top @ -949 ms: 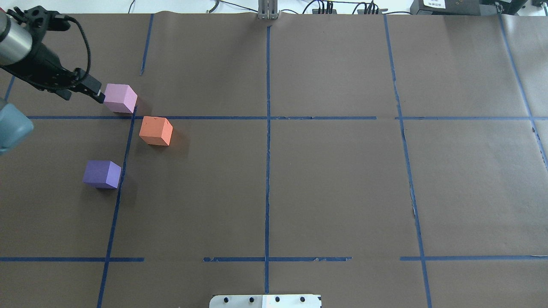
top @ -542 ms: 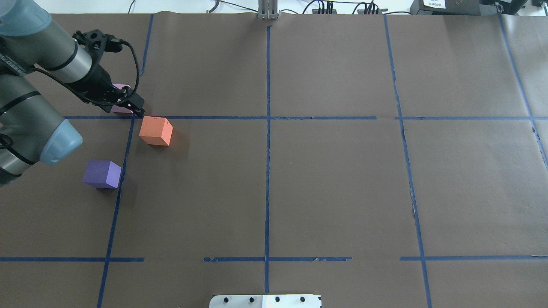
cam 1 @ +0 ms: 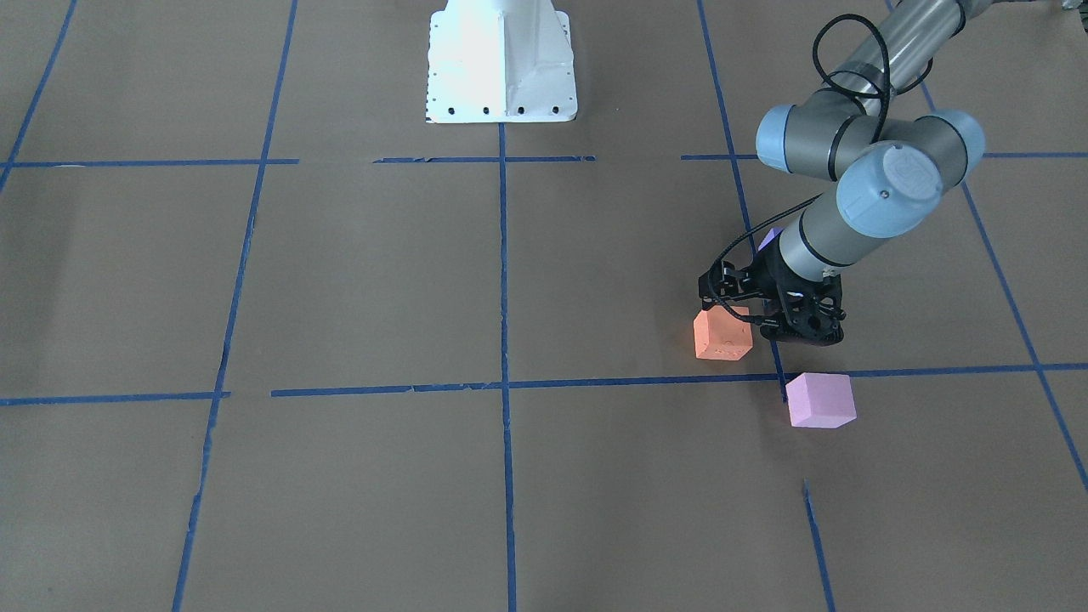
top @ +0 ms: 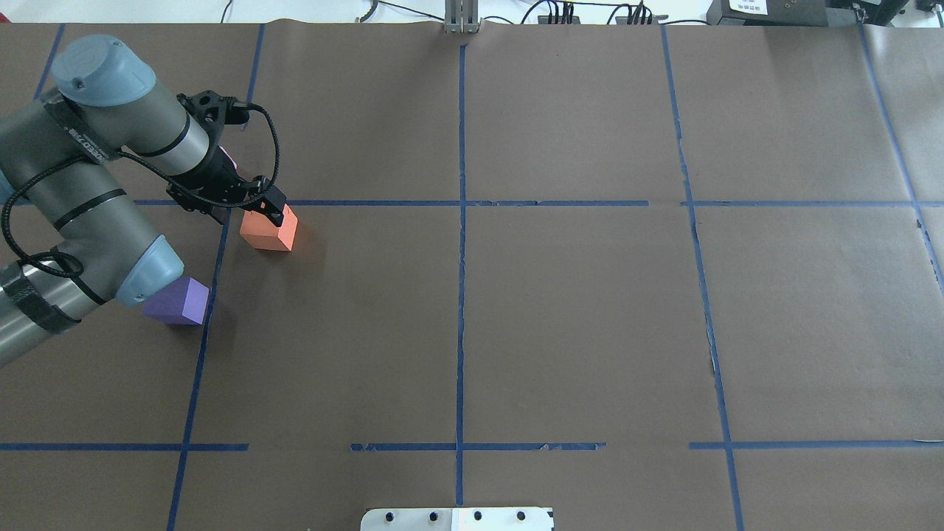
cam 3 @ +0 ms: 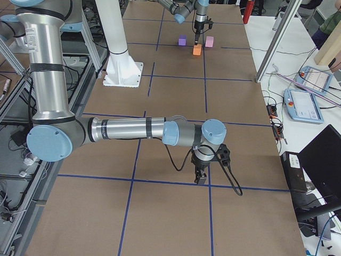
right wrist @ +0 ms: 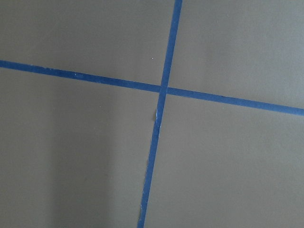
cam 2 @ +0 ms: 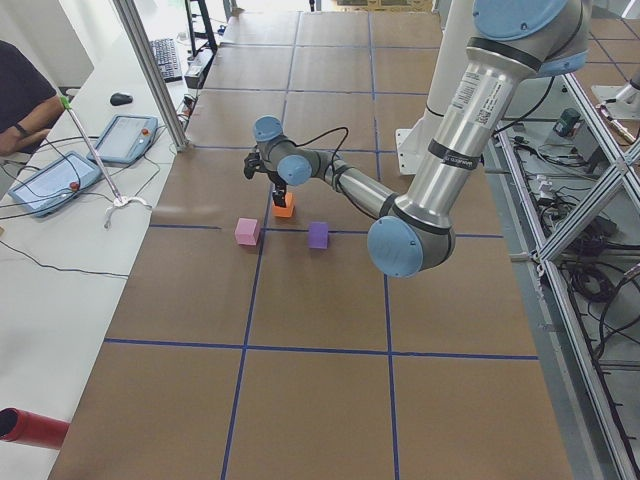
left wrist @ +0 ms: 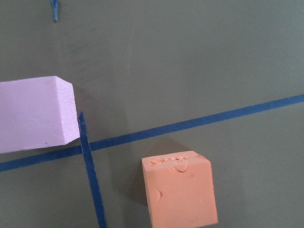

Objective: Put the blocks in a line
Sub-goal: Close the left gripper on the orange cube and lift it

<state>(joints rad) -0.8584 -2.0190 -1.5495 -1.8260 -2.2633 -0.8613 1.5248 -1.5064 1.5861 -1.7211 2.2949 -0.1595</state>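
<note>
Leftover from the pink block [cam 1: 820, 399], left pincer [top: 276, 213] now hovers above the orange block [top: 265, 234], upper left, grip open.

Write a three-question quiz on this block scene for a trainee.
1. True or false: the three blocks touch one another.
2. In the overhead view, which block does the left gripper overlap? A purple; B orange; C pink.
3. What colour are the tape lines on the table?
Key: 1 false: orange block, pink block and purple block stand apart; 2 B; 3 blue.
</note>
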